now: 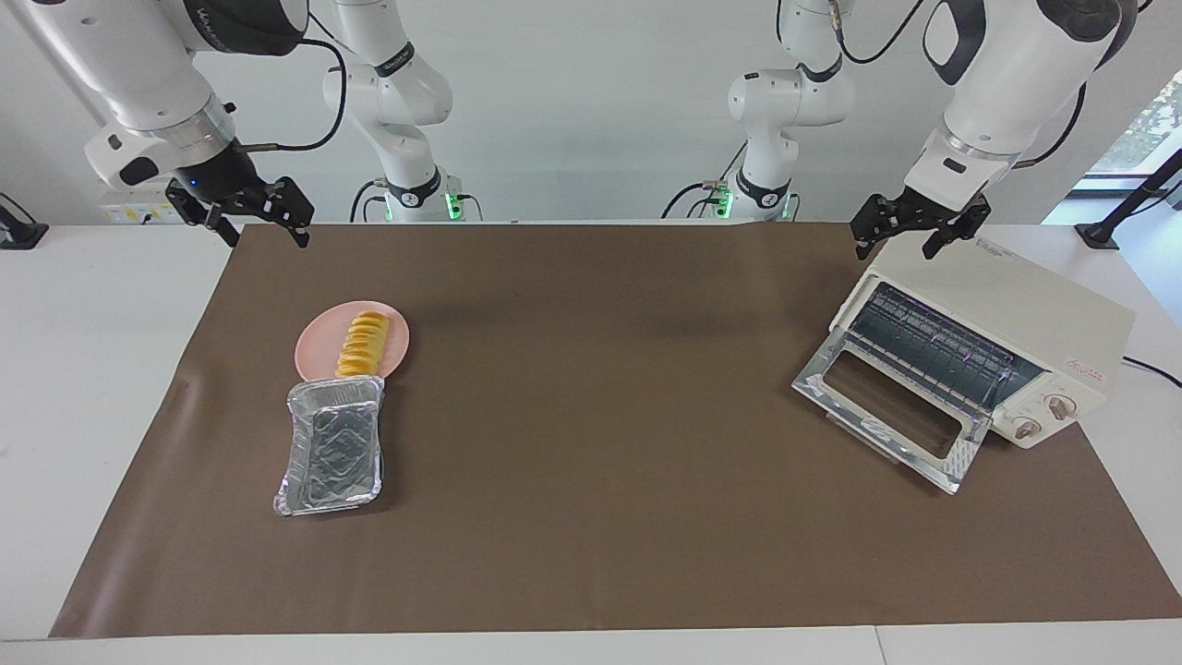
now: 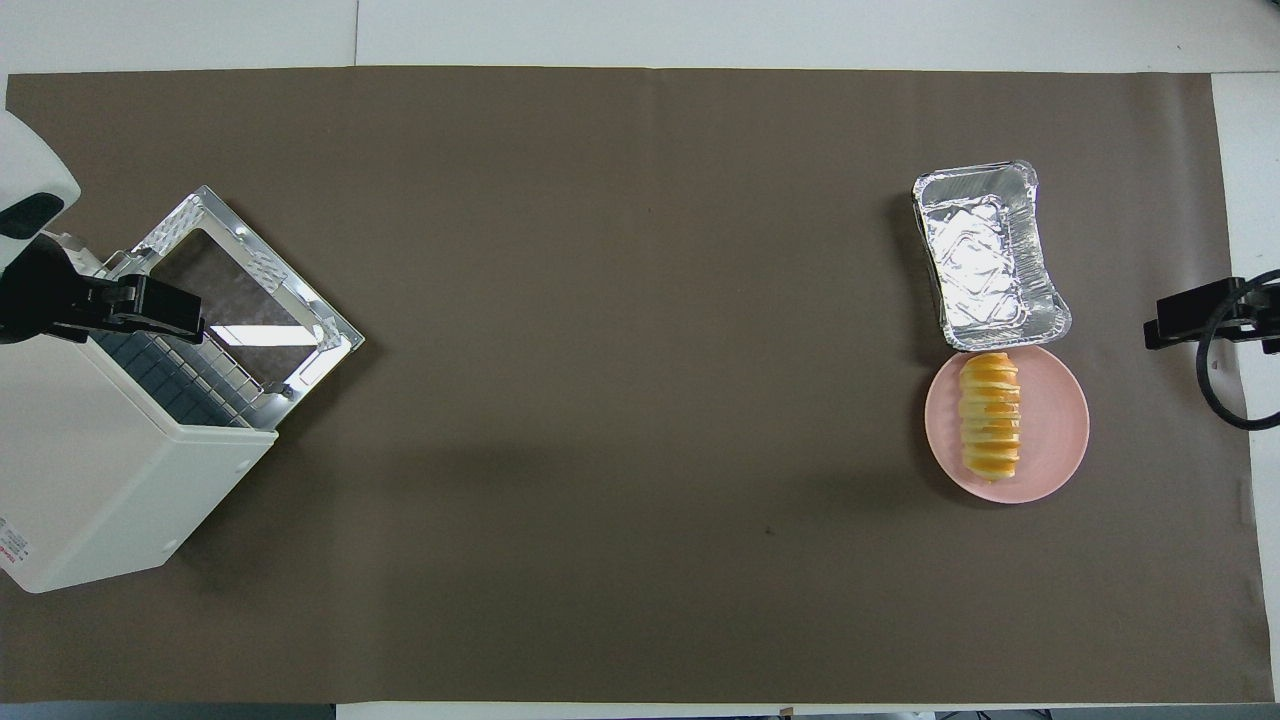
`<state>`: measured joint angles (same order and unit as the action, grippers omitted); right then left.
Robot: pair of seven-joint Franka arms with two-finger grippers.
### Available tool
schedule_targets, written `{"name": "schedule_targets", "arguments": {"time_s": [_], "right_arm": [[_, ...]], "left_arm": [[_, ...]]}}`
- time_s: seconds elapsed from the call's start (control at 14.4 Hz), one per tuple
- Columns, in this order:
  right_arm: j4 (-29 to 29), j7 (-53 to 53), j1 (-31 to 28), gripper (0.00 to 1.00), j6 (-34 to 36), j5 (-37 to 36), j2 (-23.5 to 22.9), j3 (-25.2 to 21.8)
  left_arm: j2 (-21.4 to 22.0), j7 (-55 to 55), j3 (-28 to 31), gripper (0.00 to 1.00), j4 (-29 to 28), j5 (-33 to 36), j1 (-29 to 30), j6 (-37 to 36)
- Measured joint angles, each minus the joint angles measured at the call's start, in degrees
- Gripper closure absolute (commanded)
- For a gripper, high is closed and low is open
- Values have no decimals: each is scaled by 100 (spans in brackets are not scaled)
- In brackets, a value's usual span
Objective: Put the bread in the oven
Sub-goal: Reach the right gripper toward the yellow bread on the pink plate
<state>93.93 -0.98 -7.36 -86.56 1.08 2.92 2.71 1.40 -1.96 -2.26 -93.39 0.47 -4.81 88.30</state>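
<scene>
The bread (image 1: 362, 344), a ridged golden loaf, lies on a round pink plate (image 1: 319, 349) toward the right arm's end of the table; it also shows in the overhead view (image 2: 990, 415). The cream-white oven (image 1: 1025, 319) stands toward the left arm's end, with its glass door (image 1: 886, 416) dropped open and the wire rack showing. My left gripper (image 1: 900, 245) is open and empty, raised over the oven's top edge (image 2: 170, 315). My right gripper (image 1: 266, 235) (image 2: 1165, 325) is open and empty, raised over the table's edge beside the plate.
A crinkled silver foil tray (image 1: 334, 446) lies empty, touching the plate's rim on the side farther from the robots (image 2: 985, 255). A brown mat (image 1: 600, 462) covers the table between the plate and the oven.
</scene>
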Motion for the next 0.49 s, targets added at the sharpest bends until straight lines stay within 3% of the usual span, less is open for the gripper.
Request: {"name": "schedule_targets", "arguments": {"time_s": [0.49], "right_arm": [[206, -2, 27, 0, -19, 1, 67, 20]], "left_arm": [[0, 0, 0, 0, 0, 0, 0, 0]]}}
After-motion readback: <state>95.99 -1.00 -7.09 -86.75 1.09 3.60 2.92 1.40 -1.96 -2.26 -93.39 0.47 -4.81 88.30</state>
